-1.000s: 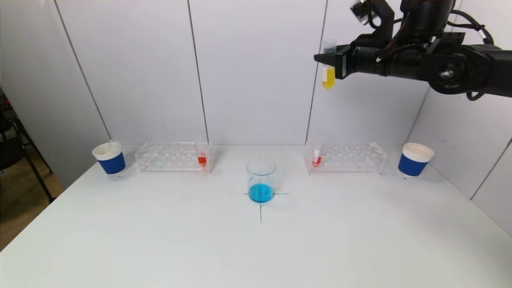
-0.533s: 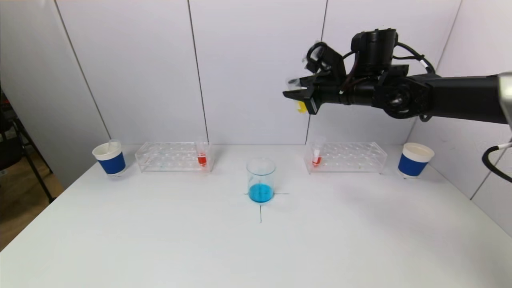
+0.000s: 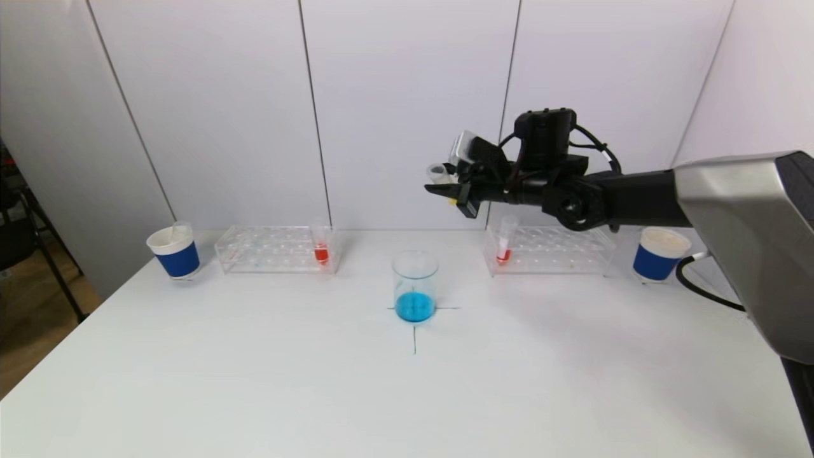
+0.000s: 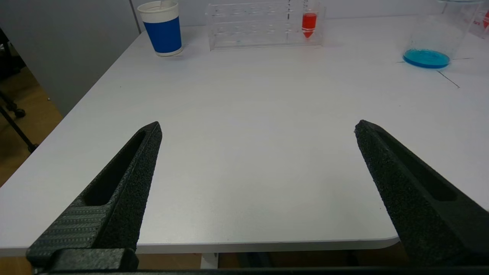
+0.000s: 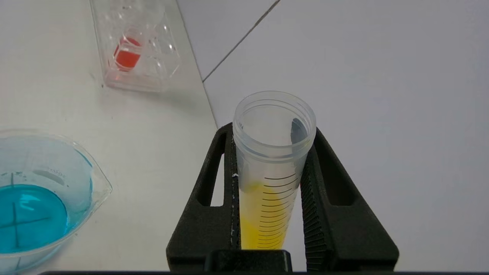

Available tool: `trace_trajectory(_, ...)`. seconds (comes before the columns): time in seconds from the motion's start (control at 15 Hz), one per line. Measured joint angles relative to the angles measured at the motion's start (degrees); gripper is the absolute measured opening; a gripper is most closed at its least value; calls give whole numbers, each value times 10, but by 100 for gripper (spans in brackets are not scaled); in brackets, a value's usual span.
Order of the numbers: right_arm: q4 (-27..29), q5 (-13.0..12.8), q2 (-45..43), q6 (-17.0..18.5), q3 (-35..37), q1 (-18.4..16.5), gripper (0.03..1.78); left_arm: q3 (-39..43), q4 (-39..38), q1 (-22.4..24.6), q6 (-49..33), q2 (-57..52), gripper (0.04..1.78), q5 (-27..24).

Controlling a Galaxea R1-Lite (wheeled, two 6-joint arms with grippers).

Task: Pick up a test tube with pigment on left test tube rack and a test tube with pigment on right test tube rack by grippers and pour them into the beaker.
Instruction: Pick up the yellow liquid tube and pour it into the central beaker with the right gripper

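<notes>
Since a second ago, the right gripper (image 3: 445, 189) has been travelling down and toward the robot's left, from high above the right rack (image 3: 551, 250) to a spot in the air above and just to the right of the beaker (image 3: 414, 285). The test tube of yellow pigment (image 3: 439, 175) it is carrying has been tipping from upright to leaning, mouth toward the robot's left. Everything on the table (image 3: 254, 381) is sitting where it was.

Head view: the right gripper's fingers are clamping the yellow tube. On the table are standing one beaker holding blue liquid, two clear racks and two blue-and-white paper cups (image 3: 174, 251) (image 3: 659, 254). The left rack (image 3: 275, 249) is holding one tube of red pigment (image 3: 321, 247); the right rack is also holding one red tube (image 3: 504, 242). The left arm is not showing here.

Left wrist view: the left gripper (image 4: 258, 128) is hanging well above the near part of the table, its fingers (image 4: 126, 183) spread wide apart with nothing between them. One cup (image 4: 163, 23), one rack (image 4: 263, 25) with its red tube (image 4: 309, 21), and the beaker (image 4: 433, 40) are appearing beyond.

Right wrist view: the right gripper (image 5: 273, 133) is squeezing the one yellow tube (image 5: 269, 172) between both fingers, its open mouth tilted up toward the camera. The beaker (image 5: 42, 202) is lying below and to one side, and one rack (image 5: 135, 46) with red pigment is sitting beyond it.
</notes>
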Motion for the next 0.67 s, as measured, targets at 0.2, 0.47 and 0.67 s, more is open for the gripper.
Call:
trace_trajectory(0.2, -47, 14, 14, -37, 26, 7, 51, 0, 0, 0, 0, 0, 176, 0)
trace_trajectory(0.47, -133, 28, 19, -98, 85, 18, 51, 0, 0, 0, 0, 0, 176, 0)
trace_trajectory(0.67, -191, 40, 17, -131, 137, 24, 51, 0, 0, 0, 0, 0, 176, 0)
